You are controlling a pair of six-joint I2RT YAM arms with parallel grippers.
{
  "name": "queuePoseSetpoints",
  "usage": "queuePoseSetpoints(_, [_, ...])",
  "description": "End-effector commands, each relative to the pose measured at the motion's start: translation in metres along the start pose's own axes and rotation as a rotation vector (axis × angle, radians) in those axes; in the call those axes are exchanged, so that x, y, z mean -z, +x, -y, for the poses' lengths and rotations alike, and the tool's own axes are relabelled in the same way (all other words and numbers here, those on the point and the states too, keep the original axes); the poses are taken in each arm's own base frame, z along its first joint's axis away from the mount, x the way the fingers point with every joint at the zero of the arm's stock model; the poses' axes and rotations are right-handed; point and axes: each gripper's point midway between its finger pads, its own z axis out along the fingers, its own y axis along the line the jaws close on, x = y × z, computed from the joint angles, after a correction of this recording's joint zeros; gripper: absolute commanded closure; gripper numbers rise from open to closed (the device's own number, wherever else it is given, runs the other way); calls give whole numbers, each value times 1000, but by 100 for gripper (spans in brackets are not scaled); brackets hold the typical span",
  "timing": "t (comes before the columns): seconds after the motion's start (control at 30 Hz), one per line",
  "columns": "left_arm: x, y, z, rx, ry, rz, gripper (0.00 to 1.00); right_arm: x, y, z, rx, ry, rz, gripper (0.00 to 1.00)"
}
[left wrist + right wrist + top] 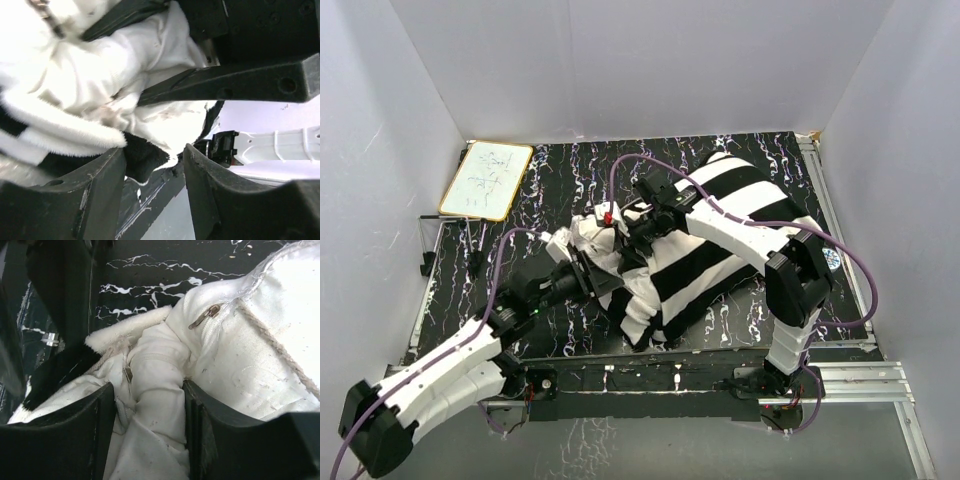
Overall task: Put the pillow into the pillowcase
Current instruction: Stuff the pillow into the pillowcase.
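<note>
Striped pillowcase (740,235) at centre right of the marbled black surface (560,180). The white pillow (592,232) protrudes from its left end in the overhead view. Left tool (154,150): jaws parted, plush pillowcase edge between them, touching one finger and clear of the other. Right tool (148,385): jaws part-way apart, a fold of pillow below the zip pull (205,317) fills the gap; whether it is clamped cannot be told.

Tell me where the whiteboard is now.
In the top view, the whiteboard lies at the far left corner of the table, apart from the striped pillowcase.
</note>
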Motion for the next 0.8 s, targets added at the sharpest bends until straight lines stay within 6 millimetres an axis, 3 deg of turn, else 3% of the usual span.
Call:
queuePoseSetpoints(0.0, [37,9,-27,-23,-199,-37,52,12,9,-28,-48,-70,-35,44])
queuePoseSetpoints(0.2, [59,-4,-43,-49,-342,28,48,40,-31,-44,84,-74,27,33])
queuePoseSetpoints(0.4, [49,-25,-53,-107,-435,83,42,59,-62,-56,174,-79,80,26])
queuePoseSetpoints(0.5, [37,-35,-48,-130,-412,113,42,63,-72,-57,198,-81,90,23])
queuePoseSetpoints(0.67, [17,-37,-54,-124,-401,99,44,47,-95,-38,227,20,62,18])
queuePoseSetpoints(0.77, [12,-36,-65,-110,-411,95,50,32,-100,-13,203,114,37,15])
